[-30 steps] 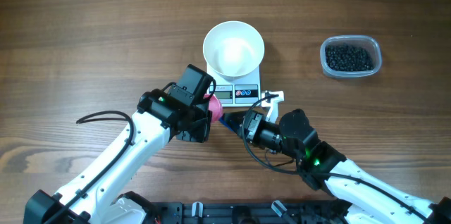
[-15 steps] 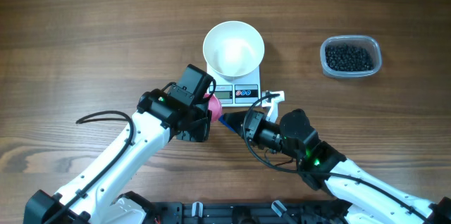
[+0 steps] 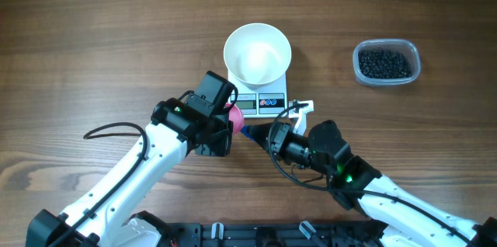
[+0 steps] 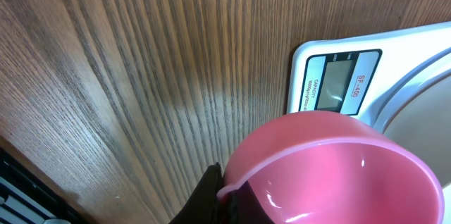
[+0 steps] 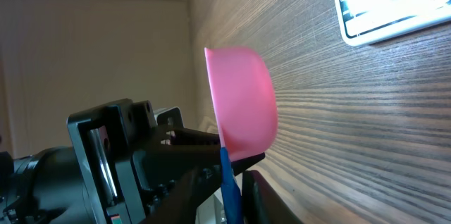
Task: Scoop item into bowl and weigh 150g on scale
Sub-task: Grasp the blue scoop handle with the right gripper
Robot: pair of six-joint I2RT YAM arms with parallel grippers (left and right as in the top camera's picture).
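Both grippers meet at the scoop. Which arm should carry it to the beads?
Right. The beads lie far on its side, and the right gripper sits at the pink scoop handle. The left gripper, holding the scoop, would have to reach past the scale.

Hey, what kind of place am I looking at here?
Most likely a robot test bench, not a real kitchen: a left arm and right arm work over a wood-grain table holding a kitchen scale, a white bowl and a tub of dark beads.
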